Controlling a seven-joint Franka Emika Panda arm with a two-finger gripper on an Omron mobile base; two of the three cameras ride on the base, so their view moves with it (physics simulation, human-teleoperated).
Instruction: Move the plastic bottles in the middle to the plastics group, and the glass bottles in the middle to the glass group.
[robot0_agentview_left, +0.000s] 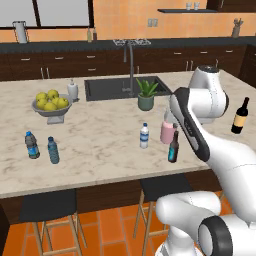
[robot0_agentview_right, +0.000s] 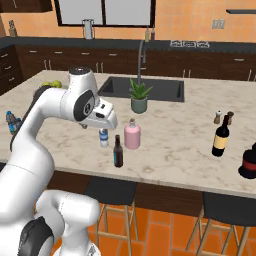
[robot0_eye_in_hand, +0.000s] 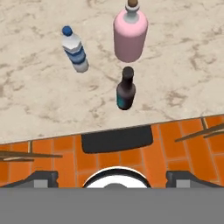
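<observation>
Pincer (robot0_eye_in_hand: 112, 177) spread wide, empty — above counter edge; slim dark bottle (robot0_eye_in_hand: 126, 89) upright just beside pink bottle (robot0_eye_in_hand: 130, 36).

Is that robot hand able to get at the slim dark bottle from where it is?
Probably yes: the gripper hangs open above the slim dark bottle, which stands apart from the pink bottle.

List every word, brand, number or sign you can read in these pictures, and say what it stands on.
No text can be read.
Clear water bottle: blue label band, no legible print.
Slim dark bottle: teal label, too small to read.
Wine bottle: cream label, blurred.
Two blue-capped water bottles: labels too small to read.
Pink bottle: no label in view.
</observation>
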